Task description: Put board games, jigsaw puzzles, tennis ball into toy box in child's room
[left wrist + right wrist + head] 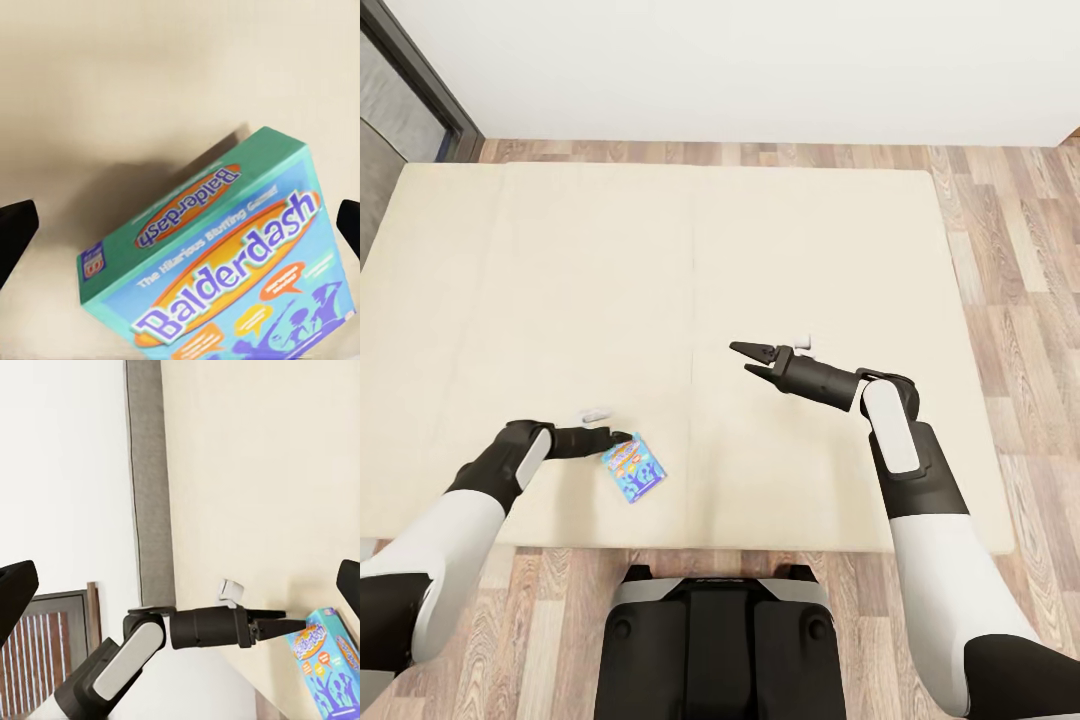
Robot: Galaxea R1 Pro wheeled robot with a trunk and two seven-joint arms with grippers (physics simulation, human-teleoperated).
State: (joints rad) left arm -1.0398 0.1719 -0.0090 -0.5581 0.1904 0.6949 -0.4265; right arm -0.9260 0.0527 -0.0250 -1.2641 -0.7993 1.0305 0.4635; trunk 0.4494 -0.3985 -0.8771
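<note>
One blue board game (634, 468) on bed (560, 300) | left gripper (622, 442) grip unclear | right gripper (752, 359) open, empty

Matt beige cloth mattress (660, 260); glossy printed blue-and-teal cardboard game box (225, 262); streaky brown wood-plank floor (1020, 250); smooth black-and-white plastic arm shells (895, 430).

A bedroom: a wide beige bed (660, 250) (grey headboard (150, 472)) on wood-plank floor (1010, 250), white walls.
</note>
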